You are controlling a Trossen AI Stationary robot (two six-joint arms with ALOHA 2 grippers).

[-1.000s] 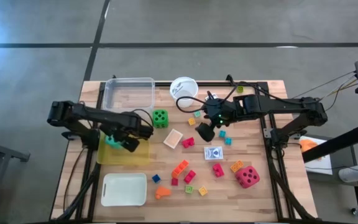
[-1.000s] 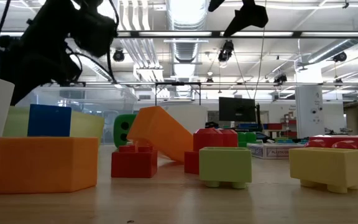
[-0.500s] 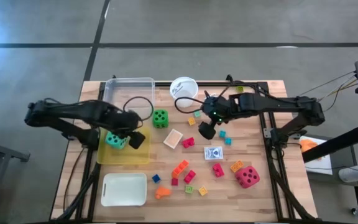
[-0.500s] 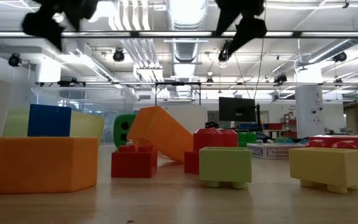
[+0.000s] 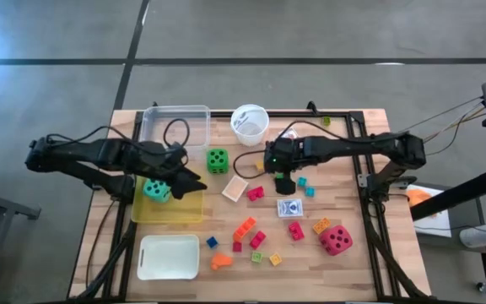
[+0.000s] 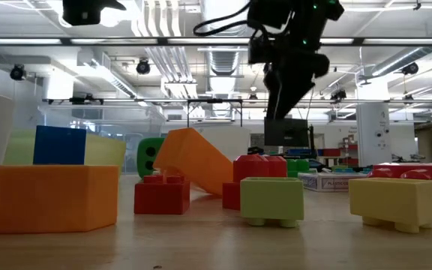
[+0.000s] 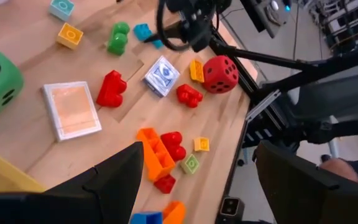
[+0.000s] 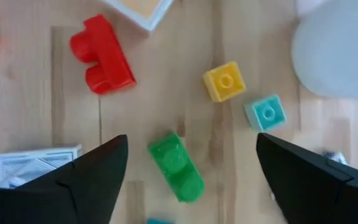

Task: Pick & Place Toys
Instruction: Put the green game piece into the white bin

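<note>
My right gripper (image 8: 191,144) stands open, pointing down over a small green block (image 8: 176,169), which lies flat on the table between and below its fingers, untouched. Close by lie a red block (image 8: 101,55), a yellow block (image 8: 224,81), a teal block (image 8: 266,113) and a card pack (image 8: 33,163). In the high view this gripper (image 5: 283,181) is at mid-table. My left gripper (image 5: 192,181) hangs open and empty above the yellow tray (image 5: 171,211), in which a teal die (image 5: 155,190) rests. The green die (image 5: 218,159) and red die (image 5: 336,239) sit on the table.
A white cup (image 5: 249,123) and a clear tray (image 5: 175,125) stand at the far side, a white tray (image 5: 169,256) at the near left. A small flat card tray (image 5: 235,187) and several loose blocks (image 5: 245,228) lie between the arms.
My left gripper has risen from the teal die, which stays in the yellow tray, and has tipped from pointing down to slanting forward. My right gripper has come down toward the table over the green block, shifting slightly toward the left edge and rolling about its own axis.
</note>
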